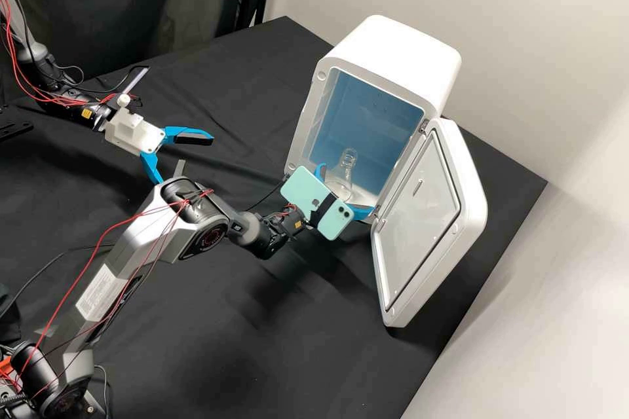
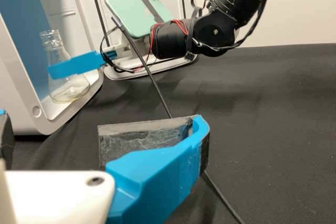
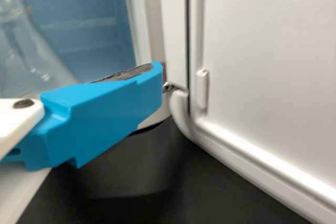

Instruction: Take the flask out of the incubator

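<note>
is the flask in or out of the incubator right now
In. The flask stands upright on the floor of the incubator, whose door is swung open.

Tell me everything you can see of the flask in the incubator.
The flask is a clear glass conical one, its ribbed neck open, with perhaps a pale film at the bottom. It stands upright on the incubator floor near the open front. The right gripper has its jaws either side of it; contact cannot be told.

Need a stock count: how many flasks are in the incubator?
1. The flask stands on the incubator floor near the open front; the right end effector hides part of that floor.
</note>
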`<state>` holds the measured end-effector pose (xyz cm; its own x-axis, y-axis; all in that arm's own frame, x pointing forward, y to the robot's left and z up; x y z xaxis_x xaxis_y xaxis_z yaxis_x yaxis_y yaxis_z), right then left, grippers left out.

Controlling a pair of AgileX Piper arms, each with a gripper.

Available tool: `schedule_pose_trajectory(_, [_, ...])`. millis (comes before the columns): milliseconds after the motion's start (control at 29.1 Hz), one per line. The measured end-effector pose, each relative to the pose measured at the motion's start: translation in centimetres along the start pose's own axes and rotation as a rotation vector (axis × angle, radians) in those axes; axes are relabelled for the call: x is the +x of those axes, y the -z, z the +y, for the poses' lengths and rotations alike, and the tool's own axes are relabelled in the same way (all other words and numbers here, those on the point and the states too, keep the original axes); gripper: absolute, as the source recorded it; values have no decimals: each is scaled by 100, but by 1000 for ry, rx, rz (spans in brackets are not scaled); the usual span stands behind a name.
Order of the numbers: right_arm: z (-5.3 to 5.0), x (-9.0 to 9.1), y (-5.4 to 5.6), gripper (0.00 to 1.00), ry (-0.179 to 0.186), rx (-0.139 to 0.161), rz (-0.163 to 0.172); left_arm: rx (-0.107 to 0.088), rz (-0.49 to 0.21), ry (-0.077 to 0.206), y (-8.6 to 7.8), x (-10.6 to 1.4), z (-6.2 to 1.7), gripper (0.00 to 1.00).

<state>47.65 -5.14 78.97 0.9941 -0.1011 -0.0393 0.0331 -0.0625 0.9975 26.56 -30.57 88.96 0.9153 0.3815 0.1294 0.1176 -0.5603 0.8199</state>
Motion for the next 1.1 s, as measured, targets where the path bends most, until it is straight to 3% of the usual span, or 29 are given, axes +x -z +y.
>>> schedule_pose_trajectory(172, [73, 76, 55, 100, -25, 0, 25, 0, 1, 3, 1, 0, -2, 100])
schedule_pose_trajectory(309, [73, 160, 51, 100, -17, 5, 17, 0, 1, 3, 0, -1, 0, 100])
schedule_pose_trajectory(481, [34, 229, 12, 100, 11, 11, -4, 0, 1, 3, 0, -1, 0, 100])
schedule_pose_trajectory(722, [-6, 272, 4, 100, 22, 12, -2, 0, 1, 3, 0, -1, 0, 100])
schedule_pose_trajectory(859, [-89, 278, 11, 100, 41, 11, -5, 1, 1, 0, 1, 6, 10, 100])
schedule_pose_trajectory(1100, [-83, 299, 33, 100, 44, 10, -6, 2, -1, -4, -4, 3, 20, 100])
